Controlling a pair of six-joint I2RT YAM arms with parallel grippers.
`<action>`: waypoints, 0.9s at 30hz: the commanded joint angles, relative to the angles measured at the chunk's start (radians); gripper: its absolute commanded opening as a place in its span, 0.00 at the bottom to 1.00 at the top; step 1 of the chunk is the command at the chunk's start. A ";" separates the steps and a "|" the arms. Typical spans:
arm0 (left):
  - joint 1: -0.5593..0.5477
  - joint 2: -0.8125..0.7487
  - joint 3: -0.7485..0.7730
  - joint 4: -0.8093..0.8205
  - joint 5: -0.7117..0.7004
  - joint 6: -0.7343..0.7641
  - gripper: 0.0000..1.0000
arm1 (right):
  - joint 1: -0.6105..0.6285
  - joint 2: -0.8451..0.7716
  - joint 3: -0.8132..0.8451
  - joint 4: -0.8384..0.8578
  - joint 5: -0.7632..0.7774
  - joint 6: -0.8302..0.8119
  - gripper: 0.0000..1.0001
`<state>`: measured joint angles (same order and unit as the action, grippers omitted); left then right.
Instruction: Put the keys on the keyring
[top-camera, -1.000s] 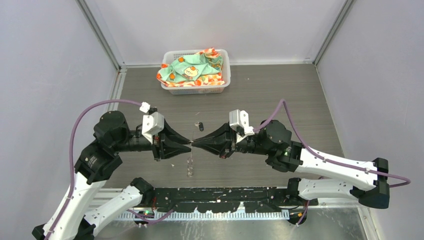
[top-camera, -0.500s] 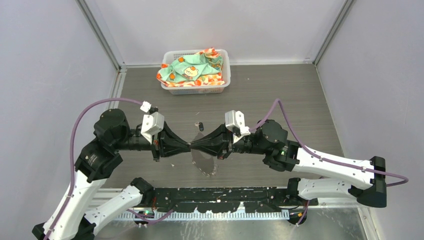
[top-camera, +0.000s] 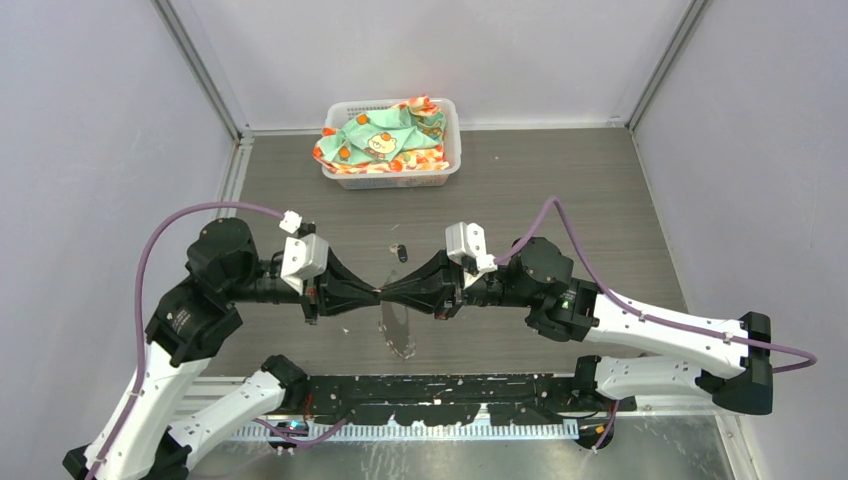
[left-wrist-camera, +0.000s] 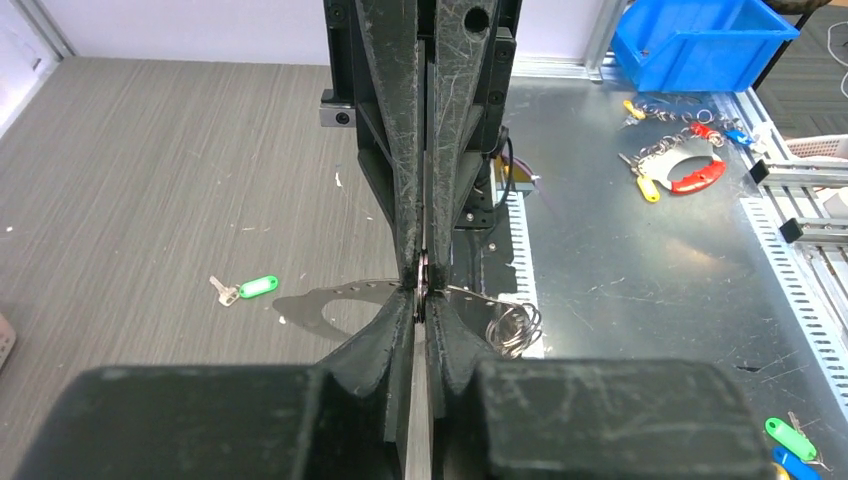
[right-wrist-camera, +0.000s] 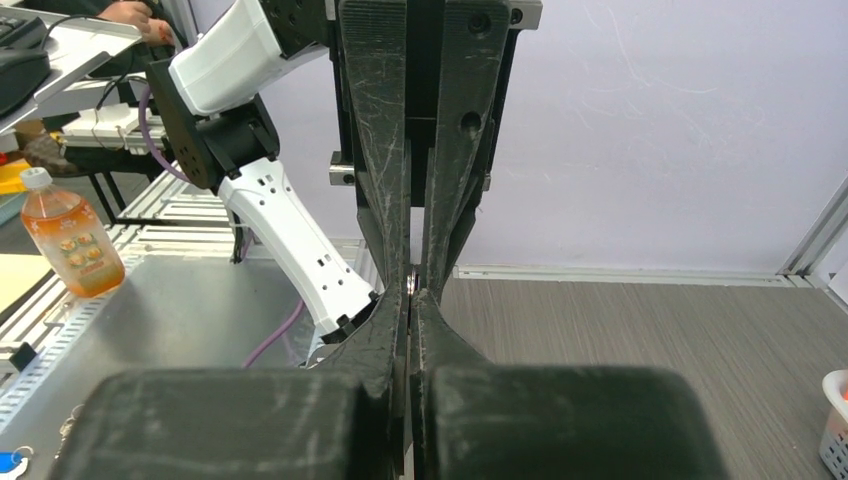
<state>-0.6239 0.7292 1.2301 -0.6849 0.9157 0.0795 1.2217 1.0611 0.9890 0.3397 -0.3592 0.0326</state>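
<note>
My left gripper (top-camera: 377, 292) and right gripper (top-camera: 391, 292) meet tip to tip above the table's front middle. Both are shut on the keyring (top-camera: 398, 327), a thin silver loop with a beaded edge that hangs below the tips. In the left wrist view my left gripper (left-wrist-camera: 424, 300) pinches the keyring (left-wrist-camera: 478, 296) edge-on, and a small coil of rings (left-wrist-camera: 512, 328) dangles from the loop. In the right wrist view a sliver of metal shows between the tips of my right gripper (right-wrist-camera: 411, 290). A green-headed key (left-wrist-camera: 247, 289) lies on the table. From above, a small key (top-camera: 400, 253) sits just beyond the tips.
A white basket (top-camera: 455, 112) holding patterned cloth stands at the back centre. Grey walls close in both sides. The black mounting rail (top-camera: 430, 400) runs along the near edge. Off the table are a blue bin (left-wrist-camera: 700, 40), loose key bunches (left-wrist-camera: 670, 165) and a drink bottle (right-wrist-camera: 70, 240).
My left gripper has shut on the keyring. Both grippers have barely moved, and the hanging loop has swung and turned beneath the tips.
</note>
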 joint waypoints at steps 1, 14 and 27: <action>-0.002 -0.005 0.039 0.021 -0.010 0.030 0.14 | -0.002 0.002 0.032 0.007 -0.028 0.001 0.01; -0.002 -0.036 -0.006 0.002 -0.047 0.088 0.00 | -0.001 0.000 0.028 0.016 -0.039 0.008 0.01; -0.002 -0.065 0.020 -0.312 -0.057 0.928 0.00 | -0.001 -0.094 0.133 -0.265 0.068 -0.067 0.50</action>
<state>-0.6281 0.6865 1.2236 -0.8860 0.8654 0.6128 1.2194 1.0332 1.0397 0.1658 -0.3500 0.0162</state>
